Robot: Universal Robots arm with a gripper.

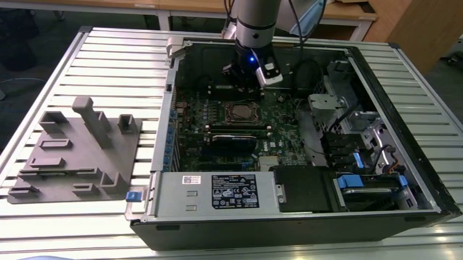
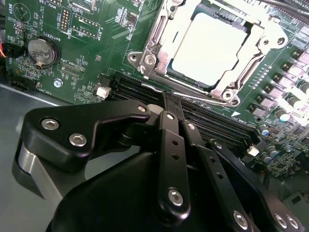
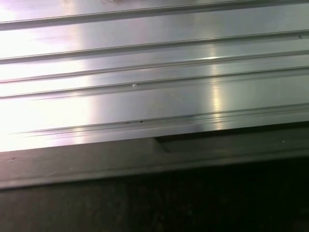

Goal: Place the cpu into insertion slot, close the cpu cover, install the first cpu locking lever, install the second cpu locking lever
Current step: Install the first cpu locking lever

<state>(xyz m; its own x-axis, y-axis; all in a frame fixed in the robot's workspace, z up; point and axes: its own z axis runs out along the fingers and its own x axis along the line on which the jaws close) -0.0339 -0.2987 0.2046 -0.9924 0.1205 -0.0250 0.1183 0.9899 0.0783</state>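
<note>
Cpu [image 2: 212, 46] under cpu cover [image 2: 161, 33], just beyond seemingly closed claw [image 2: 166, 100]

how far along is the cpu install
Done: the cpu is seated, with the cpu cover lying down over it. In hand: nothing; the gripper is shut and empty above the green board. Whether the locking levers are latched I cannot tell.

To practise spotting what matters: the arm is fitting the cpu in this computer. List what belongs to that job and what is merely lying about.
Belongs to the job:
cpu
cpu cover, lying around the cpu's edges
pincer, close by them

Just lying about:
coin cell battery
power supply
grey moulded tray on the slatted table
</note>
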